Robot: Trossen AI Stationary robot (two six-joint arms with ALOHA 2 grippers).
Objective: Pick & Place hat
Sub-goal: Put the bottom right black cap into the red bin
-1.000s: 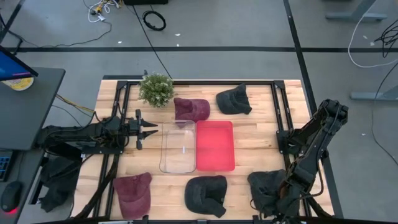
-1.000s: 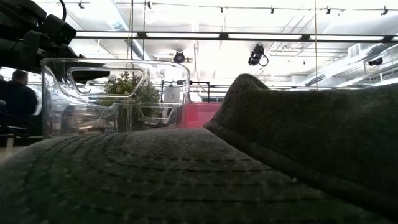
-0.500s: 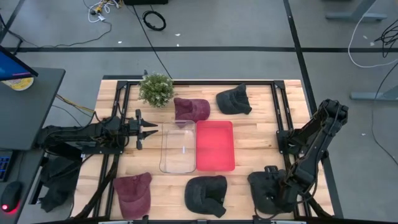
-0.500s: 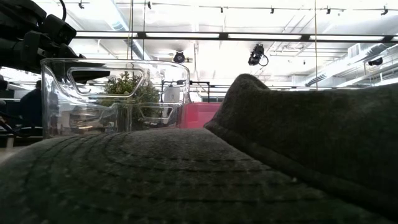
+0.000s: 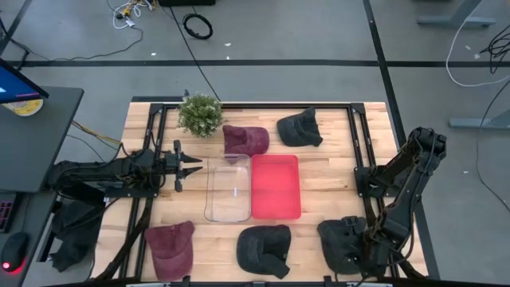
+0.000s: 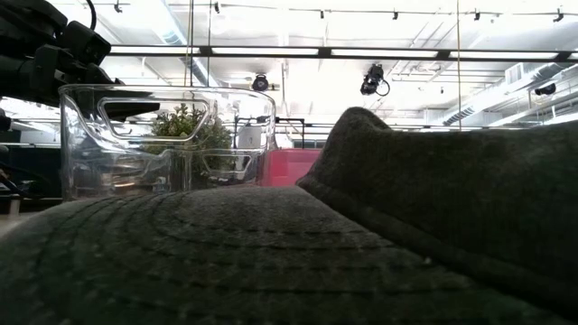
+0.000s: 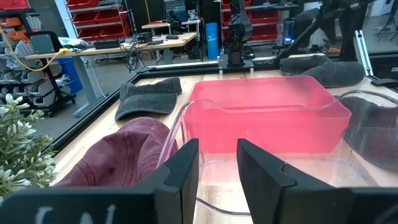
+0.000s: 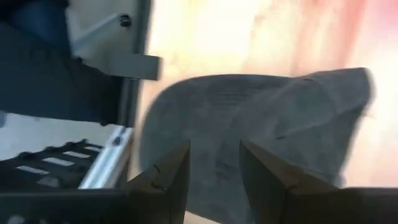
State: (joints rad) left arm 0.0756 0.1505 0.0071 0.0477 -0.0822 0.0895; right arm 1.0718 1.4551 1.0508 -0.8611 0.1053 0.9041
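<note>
Hovering low over the table's point(image 5: 335, 179) front right corner, the right gripper point(image 5: 368, 243) sits just above a dark grey hat point(image 5: 341, 243), its jaws slightly apart and not closed on the fabric. The left gripper point(image 5: 194, 165) waits near the left edge, fingers a little apart, pointing at a clear bin point(image 5: 227, 191). A red bin point(image 5: 276, 187) touches the clear one at the table's centre. A second dark hat point(image 5: 264, 249) and a maroon hat point(image 5: 170, 247) line the front edge. Along the back edge sit another maroon hat point(image 5: 244, 140), a dark hat point(image 5: 300, 127) and a small potted plant point(image 5: 200, 114).
</note>
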